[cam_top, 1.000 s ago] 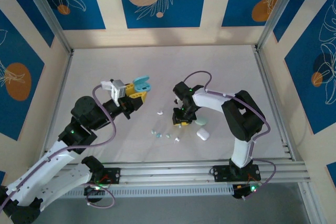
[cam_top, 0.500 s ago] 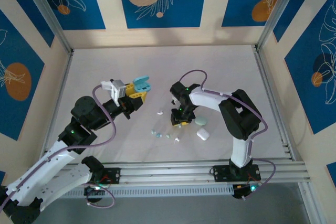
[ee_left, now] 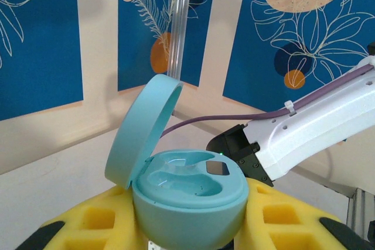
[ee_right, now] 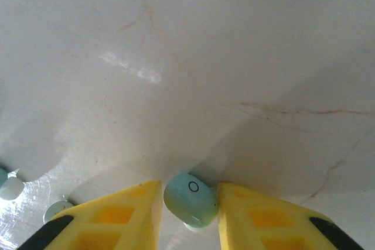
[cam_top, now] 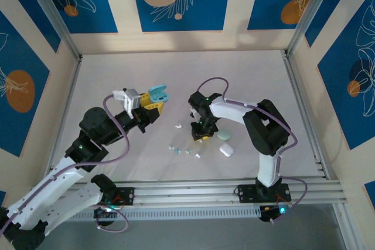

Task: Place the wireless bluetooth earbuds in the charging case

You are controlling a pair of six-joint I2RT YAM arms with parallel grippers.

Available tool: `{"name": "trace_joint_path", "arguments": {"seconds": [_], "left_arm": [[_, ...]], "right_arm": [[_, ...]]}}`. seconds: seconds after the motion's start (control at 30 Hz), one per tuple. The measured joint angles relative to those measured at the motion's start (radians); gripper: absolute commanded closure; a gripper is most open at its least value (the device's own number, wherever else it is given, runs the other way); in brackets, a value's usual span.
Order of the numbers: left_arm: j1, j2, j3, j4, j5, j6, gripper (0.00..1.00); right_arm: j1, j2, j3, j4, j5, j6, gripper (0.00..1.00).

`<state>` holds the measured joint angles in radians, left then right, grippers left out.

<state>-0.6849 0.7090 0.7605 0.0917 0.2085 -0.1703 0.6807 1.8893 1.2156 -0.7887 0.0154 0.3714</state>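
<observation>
In the right wrist view the right pincer (ee_right: 188, 187) is part open around a pale blue-green earbud (ee_right: 190, 199). The bud sits squarely between the two yellow fingers (ee_right: 126, 212) at the lower middle of the frame. Its right side is close to the right-hand finger and its left side to the left-hand one, and a small ring mark on it faces us. The pincer is low over the pale table (ee_right: 193, 57) (whether the bud touches the surface, we cannot tell). Two other earbuds (ee_right: 9, 187) lie at the lower left edge of that frame, apart from the fingers. From above, we find this pincer just right of centre, with a pale green case (cam_top: 224, 136) just to its right and a white case (cam_top: 226, 150) a little lower. The loose earbuds (cam_top: 177, 150) are scattered to its lower left. Left of centre, well apart from it, the left pincer (cam_top: 152, 105) grasps the teal charging case (cam_top: 158, 93). In the left wrist view that case stands upright between the yellow fingers at the bottom middle. Its lid (ee_left: 140, 133) is swung open toward the upper left and its two moulded wells face up. The white right arm (ee_left: 316, 127) crosses the right of the frame behind it.
</observation>
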Motion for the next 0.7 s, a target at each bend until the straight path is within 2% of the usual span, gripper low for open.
{"name": "trace_joint_path", "arguments": {"seconds": [0.4, 0.7], "left_arm": [[0.000, 0.001, 0.000, 0.005, 0.000, -0.007, 0.73], [0.000, 0.001, 0.000, 0.005, 0.000, -0.008, 0.73]], "right_arm": [[0.013, 0.002, 0.008, 0.018, -0.050, -0.042, 0.64], [0.006, 0.002, 0.013, -0.002, -0.038, -0.058, 0.57]]}}
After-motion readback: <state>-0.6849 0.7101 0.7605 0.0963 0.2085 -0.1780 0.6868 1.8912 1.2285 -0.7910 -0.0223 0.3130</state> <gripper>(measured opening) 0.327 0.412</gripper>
